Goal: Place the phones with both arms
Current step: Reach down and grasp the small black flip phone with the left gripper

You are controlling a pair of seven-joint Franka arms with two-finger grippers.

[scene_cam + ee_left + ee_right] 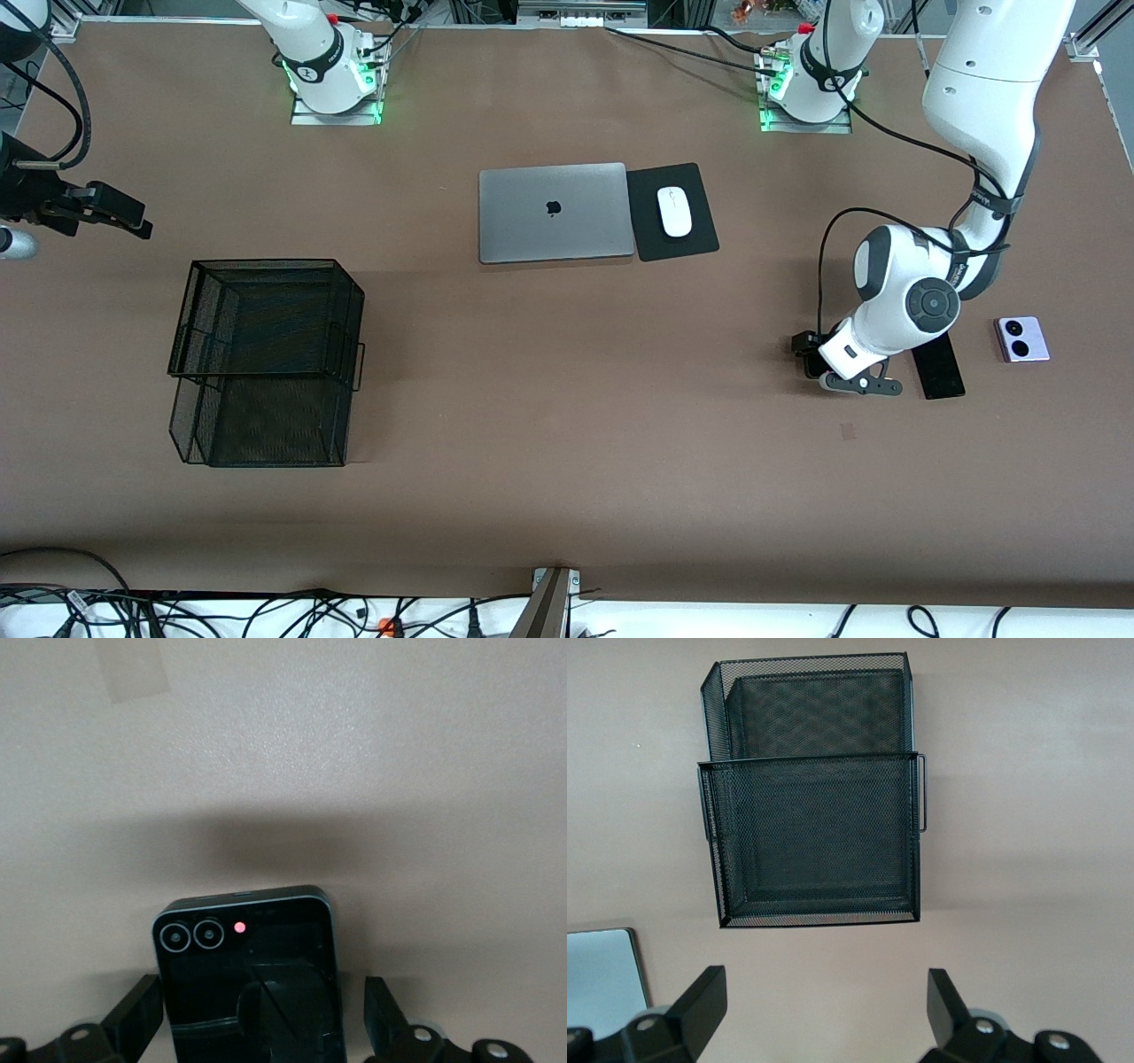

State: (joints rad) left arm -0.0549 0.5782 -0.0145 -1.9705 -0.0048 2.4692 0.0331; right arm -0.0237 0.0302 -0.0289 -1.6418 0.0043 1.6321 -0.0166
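The small black flip phone (248, 983), with two camera rings and a red dot, lies flat on the table. My left gripper (259, 1014) is open and straddles it, with a gap only between the right finger and the phone's side. In the front view the left gripper (808, 350) is low at the left arm's end of the table and its hand hides that phone. The long black slab phone (939, 365) lies beside the hand. The lilac-white flip phone (1023, 338) lies farther toward the table's end. My right gripper (124, 217) is open and empty, and waits in the air at the right arm's end.
A black wire-mesh basket (266, 363) stands toward the right arm's end and also shows in the right wrist view (815, 833). The closed grey laptop (556, 213) lies mid-table near the bases, beside a white mouse (674, 211) on a black pad (700, 235).
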